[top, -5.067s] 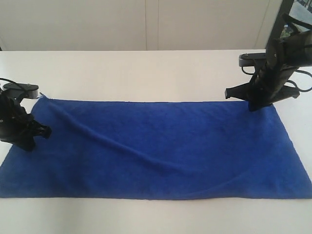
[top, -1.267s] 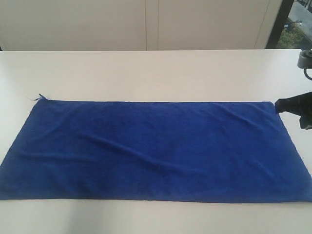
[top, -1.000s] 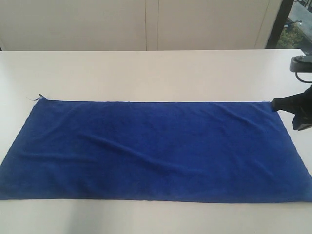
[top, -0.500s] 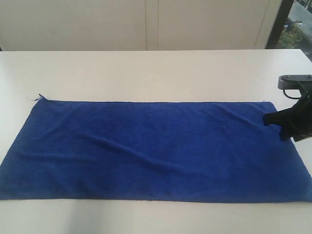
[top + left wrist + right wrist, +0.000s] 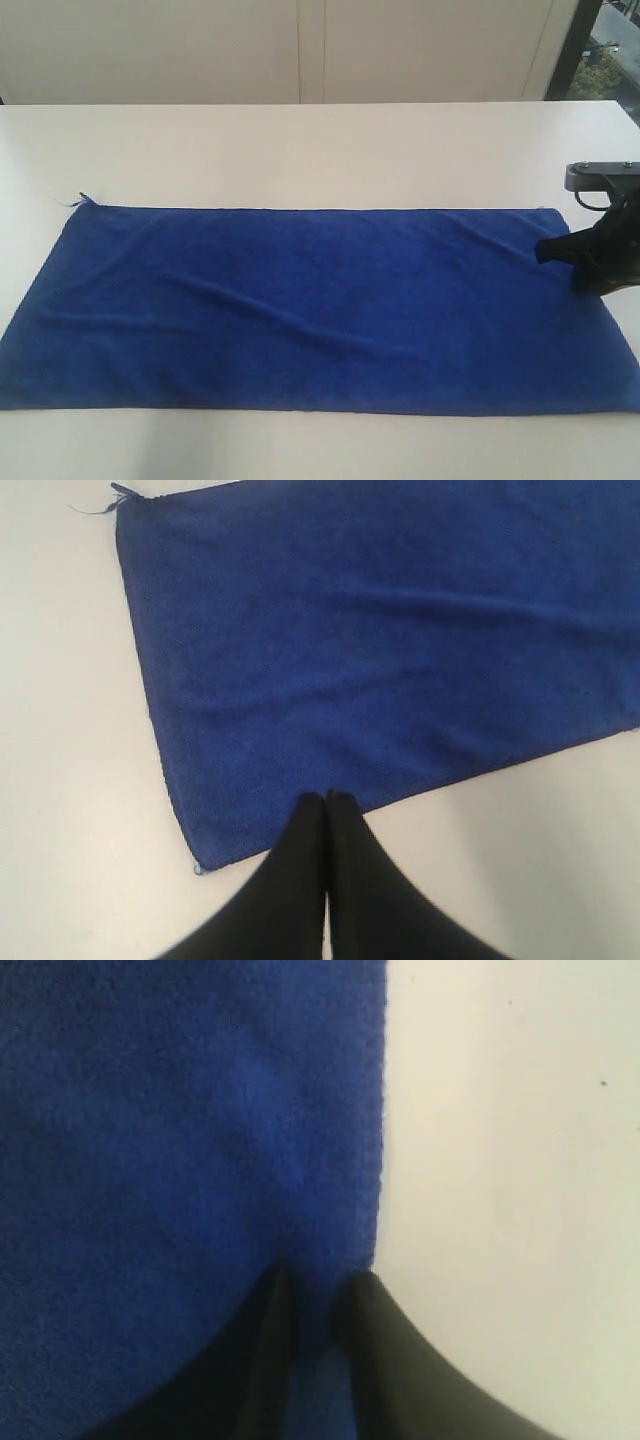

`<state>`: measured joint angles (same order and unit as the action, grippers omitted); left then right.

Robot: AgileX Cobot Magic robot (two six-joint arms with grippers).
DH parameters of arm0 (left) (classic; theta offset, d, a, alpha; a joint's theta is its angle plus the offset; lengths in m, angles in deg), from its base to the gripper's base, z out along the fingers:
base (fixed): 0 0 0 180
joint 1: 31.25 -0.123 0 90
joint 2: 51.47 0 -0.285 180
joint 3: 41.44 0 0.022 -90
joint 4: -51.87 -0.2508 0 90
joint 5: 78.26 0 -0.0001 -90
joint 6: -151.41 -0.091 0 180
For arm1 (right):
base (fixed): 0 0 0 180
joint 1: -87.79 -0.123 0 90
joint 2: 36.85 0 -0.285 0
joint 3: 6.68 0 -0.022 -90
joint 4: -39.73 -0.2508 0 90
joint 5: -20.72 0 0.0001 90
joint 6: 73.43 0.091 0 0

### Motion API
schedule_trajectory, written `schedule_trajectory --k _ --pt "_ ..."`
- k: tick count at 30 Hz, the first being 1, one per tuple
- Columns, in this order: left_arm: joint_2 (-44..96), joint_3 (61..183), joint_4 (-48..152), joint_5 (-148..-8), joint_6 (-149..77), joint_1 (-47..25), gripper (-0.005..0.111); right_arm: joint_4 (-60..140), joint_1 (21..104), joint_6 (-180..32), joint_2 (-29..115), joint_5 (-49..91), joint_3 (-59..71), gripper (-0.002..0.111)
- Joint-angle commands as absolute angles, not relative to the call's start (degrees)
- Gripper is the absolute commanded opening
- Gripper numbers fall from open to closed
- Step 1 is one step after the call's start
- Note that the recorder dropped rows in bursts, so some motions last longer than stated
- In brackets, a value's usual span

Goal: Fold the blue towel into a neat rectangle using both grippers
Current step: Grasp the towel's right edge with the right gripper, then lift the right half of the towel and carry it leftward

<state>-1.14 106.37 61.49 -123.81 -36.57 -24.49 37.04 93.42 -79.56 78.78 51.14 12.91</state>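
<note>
The blue towel (image 5: 300, 300) lies spread flat on the white table (image 5: 300, 150), long side running left to right, with a loose thread (image 5: 78, 200) at its far left corner. My right gripper (image 5: 560, 268) is down on the towel's right end near the far corner. In the right wrist view its jaws (image 5: 317, 1280) stand a little apart, straddling a strip of towel (image 5: 180, 1110) just inside the edge. My left gripper (image 5: 327, 796) is shut and empty, hovering over the towel's (image 5: 380, 650) long edge near a corner. It does not show in the exterior view.
Bare white table surrounds the towel on all sides. A pale wall with panel seams (image 5: 300, 50) rises behind the table's far edge. A dark window frame (image 5: 575, 45) stands at the back right.
My right gripper has come in from the table's right side onto the towel's right end, and its jaws have parted. The left arm has left the exterior view. The towel now lies smoother.
</note>
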Motion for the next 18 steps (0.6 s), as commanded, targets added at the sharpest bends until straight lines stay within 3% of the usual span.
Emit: schedule_trajectory --k 1,18 --pt "-1.62 105.89 61.65 -123.02 -36.29 -24.09 0.000 37.69 93.62 -80.10 79.76 51.97 12.97 0.000" --pt "-1.62 105.89 61.65 -122.77 -36.29 -24.09 0.000 46.26 102.05 -73.02 79.76 53.88 6.26 0.000"
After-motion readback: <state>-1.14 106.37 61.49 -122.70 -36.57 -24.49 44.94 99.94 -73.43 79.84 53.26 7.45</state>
